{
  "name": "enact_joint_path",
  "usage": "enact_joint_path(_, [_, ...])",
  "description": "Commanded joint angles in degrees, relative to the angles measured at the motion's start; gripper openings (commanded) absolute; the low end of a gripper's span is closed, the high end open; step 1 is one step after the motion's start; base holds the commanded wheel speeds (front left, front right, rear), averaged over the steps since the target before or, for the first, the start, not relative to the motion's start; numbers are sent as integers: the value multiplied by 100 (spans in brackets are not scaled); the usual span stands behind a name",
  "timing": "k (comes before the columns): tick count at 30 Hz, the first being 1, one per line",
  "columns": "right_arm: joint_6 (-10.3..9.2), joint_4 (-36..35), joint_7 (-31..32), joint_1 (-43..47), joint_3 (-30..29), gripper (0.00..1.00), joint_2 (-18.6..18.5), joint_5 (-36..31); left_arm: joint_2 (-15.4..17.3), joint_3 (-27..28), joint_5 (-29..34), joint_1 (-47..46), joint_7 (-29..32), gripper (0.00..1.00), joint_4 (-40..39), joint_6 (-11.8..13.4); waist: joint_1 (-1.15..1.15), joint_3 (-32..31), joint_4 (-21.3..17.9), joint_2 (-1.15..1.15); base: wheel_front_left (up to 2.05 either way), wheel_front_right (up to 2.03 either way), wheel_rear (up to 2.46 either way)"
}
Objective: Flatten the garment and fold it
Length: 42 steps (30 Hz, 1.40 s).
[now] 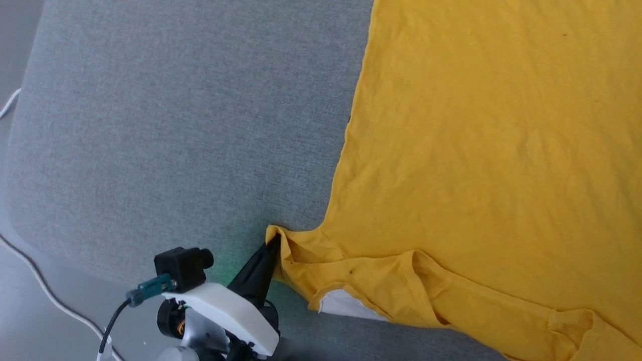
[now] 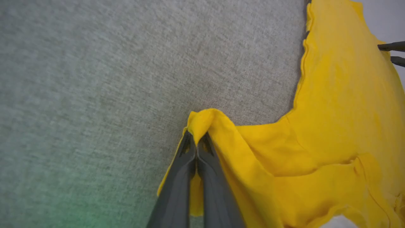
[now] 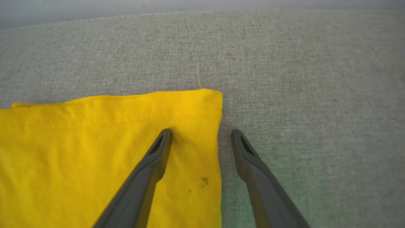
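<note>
One sleeve tip was the point of interest in the head view. The left claw (image 1: 273,246) was pinched shut on the near sleeve of the yellow shirt (image 1: 476,150), which lay spread over the right part of the grey table (image 1: 175,125). The body looked mostly flat with fine wrinkles. The near edge was rumpled, and a white patch (image 1: 346,303) showed from under a turned-over strip. A pale cable (image 1: 50,296) crossed the floor at the lower left.

From the left wrist, the left claw (image 2: 196,139) had its fingers closed together, with a peak of yellow cloth nipped between the tips. The shirt (image 2: 341,110) fell away to the right.

From the right wrist, the right claw (image 3: 201,136) stood wide open and held nothing. One finger was over a hemmed corner of the shirt (image 3: 95,142), and the other was over bare table (image 3: 316,79) just beside the edge.

The flattening step seemed to be in hand, with folding not yet begun. The next move probably called for the right claw to close on its corner. The left could then draw the sleeve outward, low and gently, to stretch the cloth smooth without dragging the whole shirt.
</note>
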Motion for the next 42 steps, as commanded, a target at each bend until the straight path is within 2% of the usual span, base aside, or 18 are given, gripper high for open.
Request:
enact_joint_path(1, [-5, -77, 133, 20, -56, 47, 38, -120, -11, 49, 14, -171, 102, 0, 394, 155, 1, 66, 53, -1, 0, 0, 0])
enact_joint_path(4, [-5, -334, 194, 86, -158, 0, 44, -204, -12, 38, 2, -186, 84, 0, 425, 145, 1, 64, 44, -1, 0, 0, 0])
enact_joint_path(11, [-5, -708, -500, 508, -148, 0, 9, -78, 10, 39, -28, -165, 62, 0, 548, 135, 1, -149, -44, -1, 0, 0, 0])
enact_joint_path(13, [-5, -819, -1039, 758, -44, 0, -3, 97, 40, 54, -29, -146, 60, 0, 597, 141, 1, -282, -91, -1, 0, 0, 0])
enact_joint_path(16, [-5, -967, -2172, 1259, 224, 0, -79, 432, 73, 89, -52, -95, 50, 0, 647, 154, 1, -553, -193, -1, 0, 0, 0])
enact_joint_path(20, [-5, -1109, -3530, 2159, 353, 0, -155, 498, 158, 145, -67, 56, 88, 0, 679, 213, 1, -999, -382, -1, 0, 0, 0])
enact_joint_path(24, [-5, -1307, -4325, 3007, 48, 0, 11, 460, 257, 173, -77, 258, 194, 0, 649, 283, 1, -1449, -558, -1, 0, 0, 0])
enact_joint_path(27, [-5, -1521, -4616, 3605, -255, 0, 202, 405, 319, 203, -107, 389, 266, 0, 584, 323, 1, -1713, -699, -1, 0, 0, 0])
enact_joint_path(33, [-5, -1717, -4383, 4548, -703, 0, 675, 486, 429, 242, -120, 612, 430, 0, 416, 452, 1, -2066, -994, -1, 0, 0, 0])
enact_joint_path(42, [-5, -1744, -2585, 5420, -1320, 0, 1108, 680, 525, 231, -150, 804, 581, 0, 263, 522, 1, -2297, -1223, -1, 0, 0, 0])
